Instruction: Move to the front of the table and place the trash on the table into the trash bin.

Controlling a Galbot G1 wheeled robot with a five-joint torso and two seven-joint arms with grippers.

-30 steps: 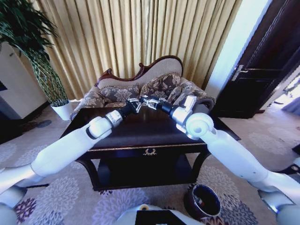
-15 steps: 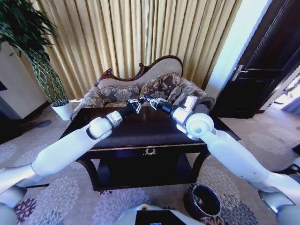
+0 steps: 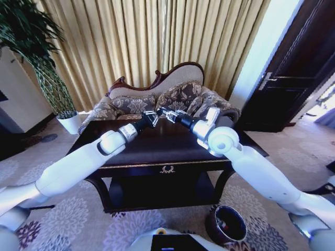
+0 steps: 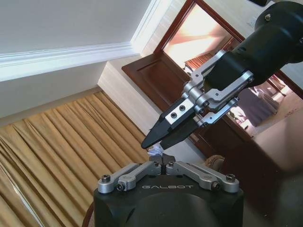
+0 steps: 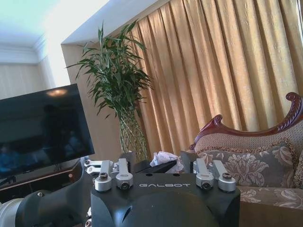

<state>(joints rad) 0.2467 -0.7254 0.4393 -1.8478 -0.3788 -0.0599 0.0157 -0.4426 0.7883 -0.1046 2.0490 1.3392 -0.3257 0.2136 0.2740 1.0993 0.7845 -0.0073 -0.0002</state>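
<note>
- The right gripper (image 5: 163, 163) has its fingers partly open at a white crumpled scrap (image 5: 164, 158), which bunches out just past the fingertips.
- The left gripper (image 4: 162, 161) sits tip to tip with it; in the left wrist view a bit of the scrap shows at its shut fingertips, which grip it.
- Both grippers meet in the air above the far edge of the table (image 3: 157, 151), near its middle, the arms reaching from either side.
- The trash bin (image 3: 226, 225) stands on the carpet below the table's front right corner, nearer the right arm, so the scrap must travel back and down toward the robot.
</note>
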